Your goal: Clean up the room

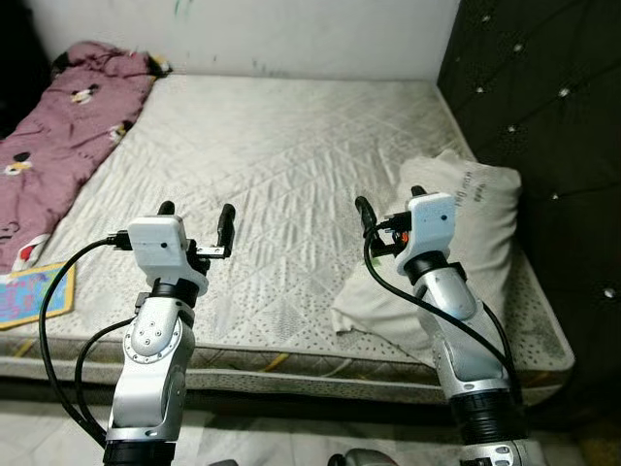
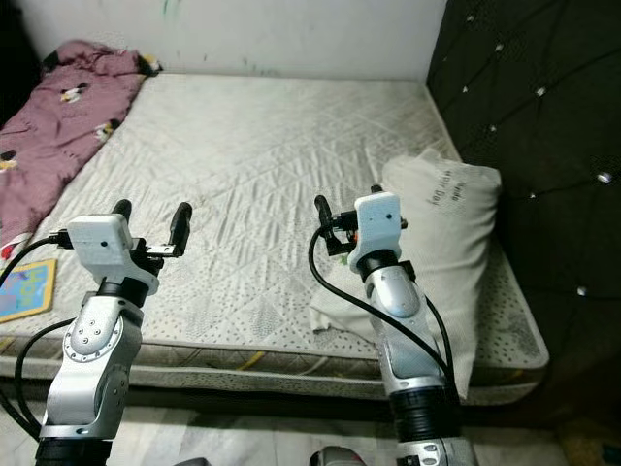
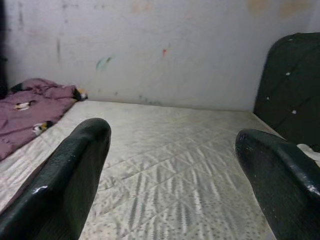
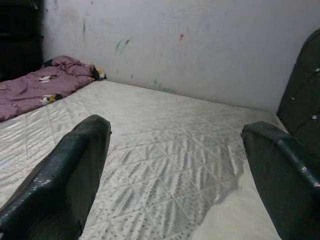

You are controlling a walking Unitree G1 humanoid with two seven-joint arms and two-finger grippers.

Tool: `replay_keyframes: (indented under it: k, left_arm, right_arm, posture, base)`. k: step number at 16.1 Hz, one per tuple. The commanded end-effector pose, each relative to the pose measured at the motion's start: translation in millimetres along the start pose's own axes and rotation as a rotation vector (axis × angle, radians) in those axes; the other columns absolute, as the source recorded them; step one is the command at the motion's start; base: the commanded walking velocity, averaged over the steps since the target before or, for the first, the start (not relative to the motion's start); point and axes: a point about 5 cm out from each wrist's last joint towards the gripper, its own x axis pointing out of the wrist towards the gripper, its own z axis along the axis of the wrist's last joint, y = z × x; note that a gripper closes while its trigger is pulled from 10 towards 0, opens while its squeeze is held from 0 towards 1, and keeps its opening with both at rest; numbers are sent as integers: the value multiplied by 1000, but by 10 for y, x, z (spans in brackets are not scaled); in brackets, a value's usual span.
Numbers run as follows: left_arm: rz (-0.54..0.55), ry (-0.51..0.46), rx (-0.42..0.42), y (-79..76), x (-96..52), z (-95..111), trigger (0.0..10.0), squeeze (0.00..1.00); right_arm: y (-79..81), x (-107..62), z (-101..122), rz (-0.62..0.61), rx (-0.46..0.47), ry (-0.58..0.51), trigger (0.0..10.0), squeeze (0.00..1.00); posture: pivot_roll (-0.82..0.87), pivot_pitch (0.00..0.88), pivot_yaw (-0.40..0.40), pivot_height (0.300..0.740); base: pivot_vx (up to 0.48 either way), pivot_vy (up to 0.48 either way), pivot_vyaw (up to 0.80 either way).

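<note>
Currently both arms are raised over the near edge of the mattress (image 1: 291,155), nothing in hand. Left gripper (image 1: 197,225) has its fingers spread wide and empty, hovering above bare quilted mattress; right gripper (image 1: 388,209) is likewise wide open and empty, just beside the near-left part of the pillow (image 1: 475,233). Pillow is white with some small print, lying on the right side of the bed against the dark tufted headboard (image 1: 543,97), its near end sagging toward the mattress edge. Purple blanket (image 1: 58,136) with cartoon print is bunched along the left side up to the far corner by the wall (image 1: 291,34). A colourful flat book or board (image 1: 34,291) sits at the near-left edge of the bed; can't tell which it is. My read: candidates for tidying are pillow, blanket and that flat item. Pillow looks soft, light and floppy, so a pinch will compress and it will droop either side; best grabbed by a corner or a bunched fold of the case, probably the near-left corner closest to the right gripper. Blanket is limp cloth, will drag and trail; pinch a raised fold. Flat item likely stiff and thin, hard to get fingers under on a soft mattress.
</note>
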Motion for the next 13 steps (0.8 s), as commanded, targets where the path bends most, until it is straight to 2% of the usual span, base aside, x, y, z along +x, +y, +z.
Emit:
replay_keyframes:
  k: [1,13]
  left_arm:
    - [0,8,16,18,4,-8,10000,0]
    - [1,2,15,11,11,5,10000,0]
  right_arm:
    - [28,23,24,11,-4,-10,10000,0]
    - [23,32,37,6,-5,-11,10000,0]
  posture:
    - [11,0,17,740]
    - [11,0,13,740]
  base:
    - [0,0,0]
    - [0,-351,0]
